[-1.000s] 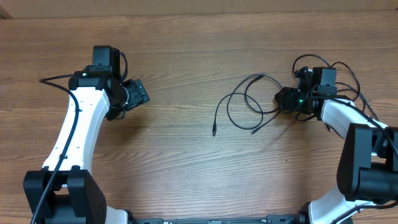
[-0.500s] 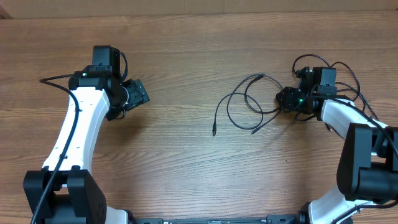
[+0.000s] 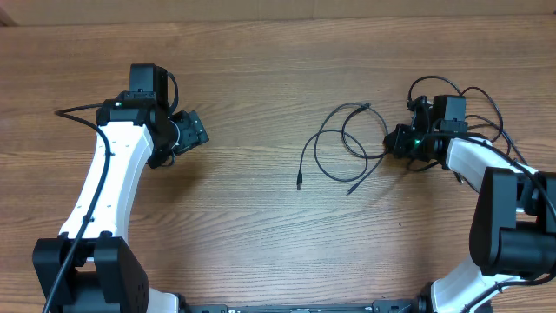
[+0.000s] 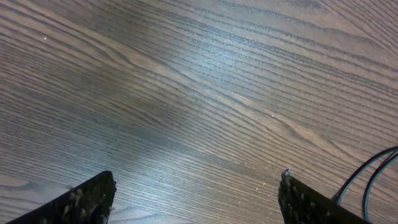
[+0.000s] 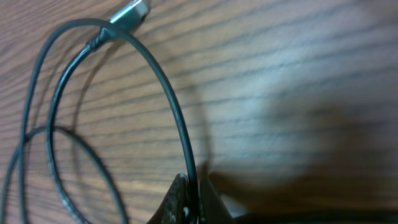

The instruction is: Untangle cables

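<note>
The cables (image 3: pixel 340 143) are thin black cords lying in overlapping loops on the wooden table, right of centre. One plug end (image 3: pixel 299 185) points toward the front, another (image 3: pixel 350 189) lies beside it, and a third end (image 3: pixel 363 106) sits at the back. My right gripper (image 3: pixel 393 142) is at the loops' right edge, shut on one strand. In the right wrist view that cable (image 5: pixel 166 93) arcs up from the pinched jaws of the right gripper (image 5: pixel 191 202) past a silver plug (image 5: pixel 130 11). My left gripper (image 3: pixel 195 130) hovers open over bare wood far to the left, with its fingers (image 4: pixel 87 199) wide apart around nothing.
Thicker black wires (image 3: pixel 486 109) loop behind the right arm. Two thin dark lines (image 4: pixel 372 169) cross the right edge of the left wrist view beside the finger. The wooden table (image 3: pixel 261 217) stretches between the two arms.
My right gripper's jaws have shut on a cable strand. The nearer loose end of the cable has shifted slightly toward the front left. The left arm has not moved.
</note>
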You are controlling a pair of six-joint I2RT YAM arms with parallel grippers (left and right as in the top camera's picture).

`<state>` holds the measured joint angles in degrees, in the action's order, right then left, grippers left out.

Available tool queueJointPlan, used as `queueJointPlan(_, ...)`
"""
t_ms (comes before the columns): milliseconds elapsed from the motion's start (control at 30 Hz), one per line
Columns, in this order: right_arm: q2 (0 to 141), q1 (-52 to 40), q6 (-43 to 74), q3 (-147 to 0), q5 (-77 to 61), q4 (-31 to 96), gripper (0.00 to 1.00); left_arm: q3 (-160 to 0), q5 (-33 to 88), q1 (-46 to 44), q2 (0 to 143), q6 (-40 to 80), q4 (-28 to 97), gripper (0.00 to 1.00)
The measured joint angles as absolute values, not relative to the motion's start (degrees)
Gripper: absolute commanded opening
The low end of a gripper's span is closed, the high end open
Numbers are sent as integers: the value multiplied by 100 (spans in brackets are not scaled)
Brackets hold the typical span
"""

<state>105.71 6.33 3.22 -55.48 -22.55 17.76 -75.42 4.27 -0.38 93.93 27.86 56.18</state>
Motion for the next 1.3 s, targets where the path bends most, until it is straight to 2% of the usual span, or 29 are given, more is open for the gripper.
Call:
queueJointPlan(367, 10230, 495, 325, -7212, -3267, 3592, 4, -7542, 425, -38, 9393, 2786, 5616, 84)
queueJointPlan(600, 9784, -703, 322, -7601, -3465, 4136, 4, -7542, 427, -38, 9393, 2786, 5614, 84)
queueJointPlan(633, 9797, -913, 320, -7601, -3369, 4209, 13, -7542, 425, -38, 9393, 2786, 5614, 84)
queueJointPlan(667, 9806, -1131, 349, -7596, -3227, 4252, 43, -7542, 425, -38, 9393, 2786, 5614, 84)
queueJointPlan(700, 9808, -1334, 346, -7596, -3011, 4259, 61, -7542, 425, -38, 9393, 2786, 5614, 84)
queueJointPlan(733, 9808, -1496, 320, -7596, -2764, 4241, 66, -7542, 425, -38, 9393, 2786, 5614, 84)
queueJointPlan(833, 9810, -1747, 322, -7596, -1959, 4115, 72, -7542, 425, -38, 9393, 2786, 5614, 84)
queueJointPlan(1067, 9813, -1691, 373, -7596, -480, 3605, 73, -7542, 425, -38, 9393, 2786, 5614, 84)
queueJointPlan(1300, 10136, -1686, 521, -7596, -119, 3420, 72, -7542, 427, -38, 9393, 2786, 5614, 84)
